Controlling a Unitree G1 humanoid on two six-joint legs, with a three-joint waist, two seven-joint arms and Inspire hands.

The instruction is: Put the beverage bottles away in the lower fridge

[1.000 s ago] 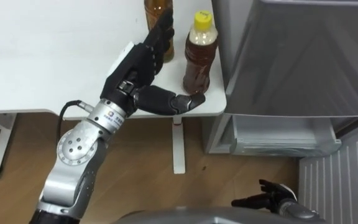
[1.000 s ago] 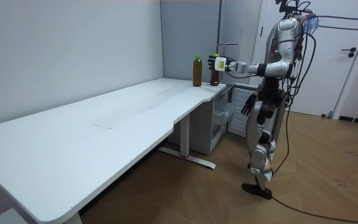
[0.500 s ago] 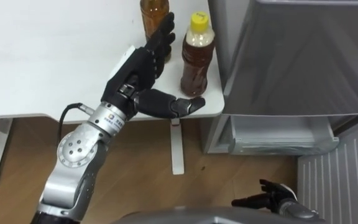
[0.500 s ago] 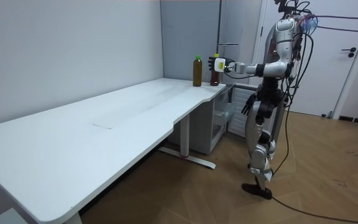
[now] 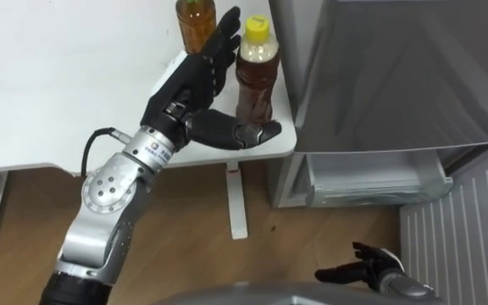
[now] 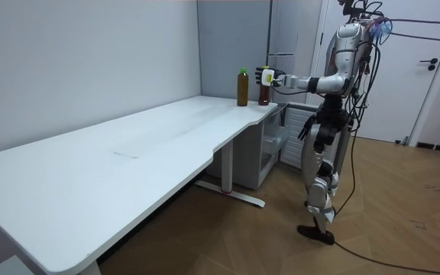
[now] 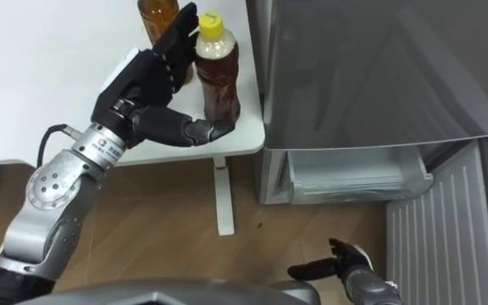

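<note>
A white table (image 5: pixel 58 85) carries two bottles of brown drink near one corner. The yellow-capped bottle (image 5: pixel 255 72) stands upright close to the edge, the other bottle (image 5: pixel 195 21) just beside it, farther in.

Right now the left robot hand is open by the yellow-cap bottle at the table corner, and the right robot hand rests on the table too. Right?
No: the right robot hand hangs low over the floor, off the table, per the left eye view. The left robot hand is open by the yellow-cap bottle at the table corner.
</note>
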